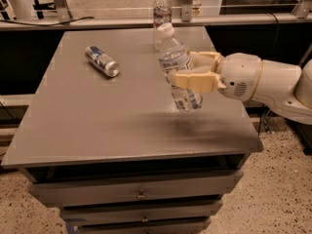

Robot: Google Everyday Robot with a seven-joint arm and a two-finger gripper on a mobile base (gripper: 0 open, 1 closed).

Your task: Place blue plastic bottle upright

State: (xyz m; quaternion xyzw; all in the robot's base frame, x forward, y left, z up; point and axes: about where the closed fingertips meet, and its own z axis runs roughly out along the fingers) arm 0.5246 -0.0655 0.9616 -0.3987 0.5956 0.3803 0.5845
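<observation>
**Q:** First, camera view: where is the gripper, and what is its state?

**A:** The gripper [181, 67] is over the right half of the table [97, 126], at the end of the white arm [263, 79] that enters from the right edge. Its two tan fingers [192, 80] are clamped on the bottle [186, 97]. One finger crosses the front of the body and the other lies behind it.

**Q:** Where is the bottle, and how does it sit?

**A:** It is in the grasp, held around mid-body. It is close to upright but tilted, with the white cap [165, 29] leaning to the upper left and the base to the lower right. The labelled lower part hangs below the fingers. The base appears clear of the table top, and a dark shadow lies on the surface under it.

**Q:** What else is on the table?

**A:** A can [102, 61] lies on its side at the rear left, well apart from the bottle. A slim bottle [162, 13] stands upright at the rear edge, behind the held bottle.

**Q:** What is under the table top?

**A:** Drawers [141, 195] are stacked below the front edge, each with a small centre knob. The speckled floor [273, 189] shows to the right.
</observation>
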